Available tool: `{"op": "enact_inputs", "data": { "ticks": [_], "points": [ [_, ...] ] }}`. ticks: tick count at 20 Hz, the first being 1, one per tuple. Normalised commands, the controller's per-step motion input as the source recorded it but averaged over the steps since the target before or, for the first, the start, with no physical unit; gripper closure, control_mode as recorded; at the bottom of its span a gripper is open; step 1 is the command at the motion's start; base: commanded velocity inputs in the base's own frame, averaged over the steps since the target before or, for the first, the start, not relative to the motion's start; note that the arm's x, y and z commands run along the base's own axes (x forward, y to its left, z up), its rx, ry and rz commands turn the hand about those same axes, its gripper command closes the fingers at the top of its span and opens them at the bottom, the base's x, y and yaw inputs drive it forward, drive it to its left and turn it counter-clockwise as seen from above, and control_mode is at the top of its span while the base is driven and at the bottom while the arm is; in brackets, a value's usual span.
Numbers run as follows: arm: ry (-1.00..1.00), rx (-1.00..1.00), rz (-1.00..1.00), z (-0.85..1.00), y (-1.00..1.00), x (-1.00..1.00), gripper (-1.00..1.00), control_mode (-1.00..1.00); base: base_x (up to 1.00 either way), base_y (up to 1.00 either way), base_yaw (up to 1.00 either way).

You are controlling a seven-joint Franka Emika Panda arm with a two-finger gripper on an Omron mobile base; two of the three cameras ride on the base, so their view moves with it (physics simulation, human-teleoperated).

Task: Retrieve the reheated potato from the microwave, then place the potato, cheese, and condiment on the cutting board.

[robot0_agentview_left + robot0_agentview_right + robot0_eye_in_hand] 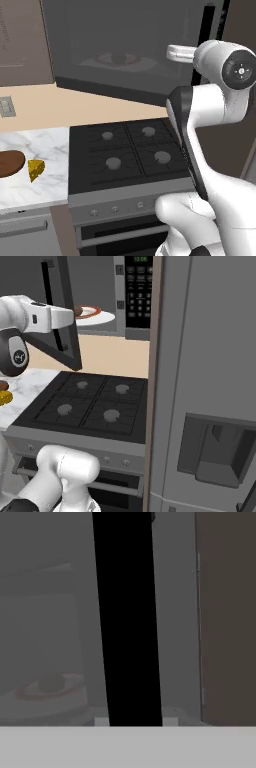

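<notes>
The microwave (137, 291) hangs above the stove with its glass door (130, 50) swung partly out. Inside, the potato (118, 58) (78, 310) (50, 683) sits on a white red-rimmed plate (97, 316), dim behind the glass. My gripper (136, 722) (181, 52) (62, 317) is at the door, and its black handle bar (127, 612) stands between the fingertips. On the marble counter to the left lie the cheese (36, 169) (5, 398) and the dark cutting board (10, 163) (3, 386), close together. The condiment is out of view.
A black four-burner stove (130, 150) (85, 401) sits below the microwave. A tall grey fridge (210, 381) walls off the right side. Brown wall cabinets (22, 40) hang at the upper left, above a wall outlet (6, 106).
</notes>
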Motion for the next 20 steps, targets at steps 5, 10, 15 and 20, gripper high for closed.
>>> {"op": "enact_inputs", "data": {
  "ticks": [5, 10, 15, 20],
  "points": [
    [0.02, 0.00, -0.09, 0.14, 0.55, -0.34, -1.00, -1.00, 0.00, 0.00, 0.00],
    [0.02, 0.00, -0.01, 0.21, 0.24, -0.25, -1.00, -1.00, 0.00, 0.00, 0.00],
    [0.00, 0.00, 0.00, 0.42, 0.01, -0.82, -1.00, -1.00, 0.00, 0.00, 0.00],
    [-0.07, 0.02, 0.00, 0.58, 0.00, -1.00, -1.00, -1.00, 0.00, 0.00, 0.00]
  ]
}}
